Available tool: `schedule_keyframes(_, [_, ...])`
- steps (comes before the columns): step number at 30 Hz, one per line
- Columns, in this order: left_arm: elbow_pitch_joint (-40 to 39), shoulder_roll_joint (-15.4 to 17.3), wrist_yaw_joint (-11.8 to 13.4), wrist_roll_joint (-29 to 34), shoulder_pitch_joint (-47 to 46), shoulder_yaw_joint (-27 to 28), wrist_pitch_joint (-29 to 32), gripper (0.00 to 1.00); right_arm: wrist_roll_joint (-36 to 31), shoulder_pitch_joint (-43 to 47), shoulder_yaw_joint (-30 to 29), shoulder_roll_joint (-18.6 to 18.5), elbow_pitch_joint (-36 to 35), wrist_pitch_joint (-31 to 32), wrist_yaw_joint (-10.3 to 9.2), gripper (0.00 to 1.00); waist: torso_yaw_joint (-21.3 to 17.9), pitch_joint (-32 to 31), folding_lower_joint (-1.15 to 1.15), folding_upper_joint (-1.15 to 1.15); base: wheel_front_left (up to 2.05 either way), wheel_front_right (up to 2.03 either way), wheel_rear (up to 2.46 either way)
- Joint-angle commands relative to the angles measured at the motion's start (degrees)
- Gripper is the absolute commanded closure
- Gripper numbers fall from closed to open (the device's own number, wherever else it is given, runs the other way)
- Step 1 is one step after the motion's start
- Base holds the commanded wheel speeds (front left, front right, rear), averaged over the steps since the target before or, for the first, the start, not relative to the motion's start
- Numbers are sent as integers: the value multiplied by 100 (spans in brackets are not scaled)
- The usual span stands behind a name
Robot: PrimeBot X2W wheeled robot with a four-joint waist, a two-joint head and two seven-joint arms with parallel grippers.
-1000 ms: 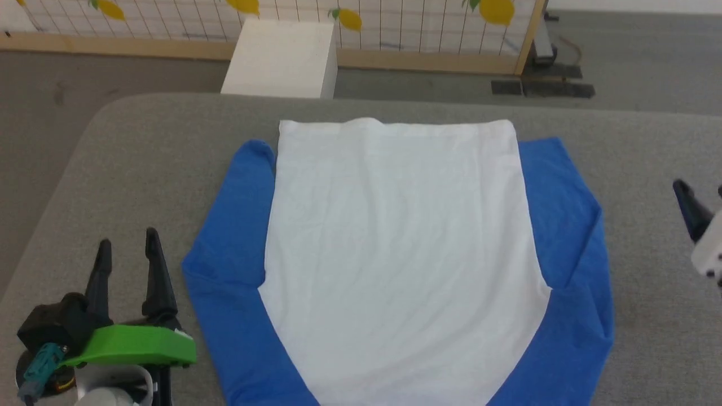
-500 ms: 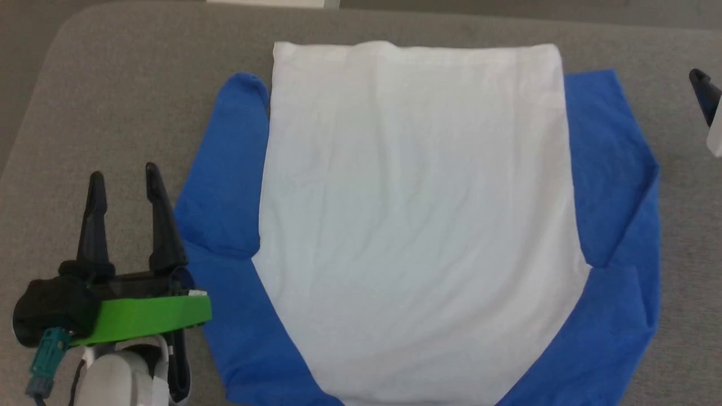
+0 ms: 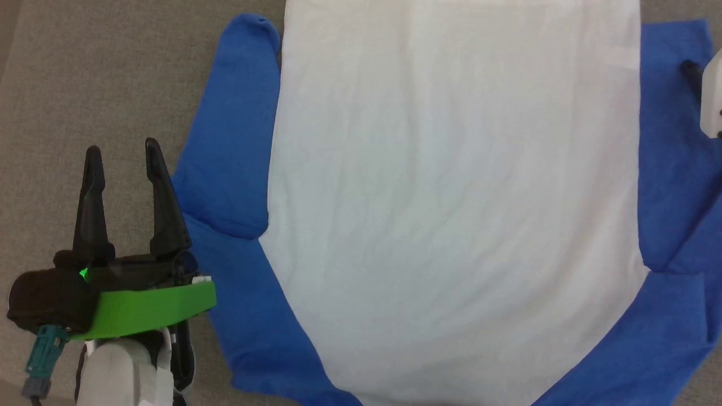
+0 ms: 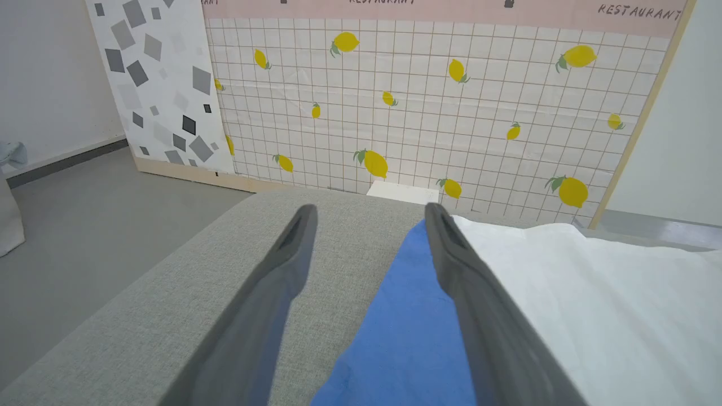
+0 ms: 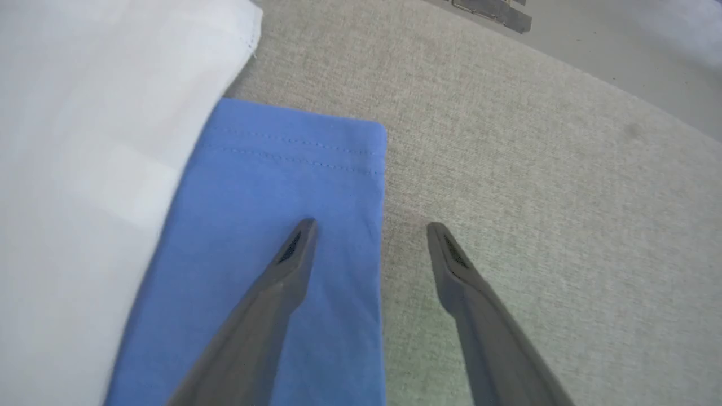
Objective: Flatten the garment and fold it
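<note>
Head view, left hand (image 3: 122,146): fingers spread, empty, at the outer edge of the left sleeve (image 3: 225,141).
Shirt (image 3: 451,197): flat on the grey tabletop (image 3: 56,84), white body smooth, blue sleeves doubled back alongside it.
Right hand (image 5: 370,225): open, empty, straddling the outer edge of the right sleeve (image 5: 282,169) near the cuff.
Step, judged: straighten the right sleeve outward.
How: pinch its outer edge, lift low, pull the sleeve out to the right, away from the white, without dragging the body.

Left tool (image 3: 122,148), right tool (image 5: 370,225) splayed, apparently empty.

Soft matt cotton garment (image 3: 451,197)
</note>
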Motion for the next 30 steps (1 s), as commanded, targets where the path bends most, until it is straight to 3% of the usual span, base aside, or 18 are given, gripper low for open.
schedule_keyframes(1, [-12, -37, -27, 19, -97, 9, -20, 0, 94, -84, 100, -46, 59, 42, -9, 0, 87, 105, -1, 0, 0, 0, 0])
schedule_keyframes(5, [36, -50, -44, 17, -91, -7, -20, 0, 304, -50, 372, -148, 190, 222, -9, 0, 89, 112, -1, 0, 0, 0, 0])
schedule_keyframes(6, [42, -51, -39, 8, -91, -14, -20, 0, 381, -35, 398, -160, 223, 290, -9, 35, 89, 106, -1, 0, 0, 0, 0])
schedule_keyframes(7, [52, -52, -23, -15, -86, -27, -20, 0, 470, -22, 394, -174, 251, 344, -9, 76, 87, 98, -1, 0, 0, 0, 0])
schedule_keyframes(8, [59, -53, -9, -31, -80, -34, -20, 0, 515, -13, 385, -193, 272, 377, -9, 100, 83, 89, -1, 0, 0, 0, 0])
schedule_keyframes(19, [261, -55, -29, -69, 107, -5, -20, 0, 788, 290, -640, -367, 299, -164, -9, 100, -155, -569, -1, 0, 0, 0, 0])
schedule_keyframes(30, [437, -55, -69, -174, 573, 136, -20, 0, 908, 2251, -2406, -630, 98, -271, -9, 100, -547, -1679, -1, 0, 0, 0, 0])
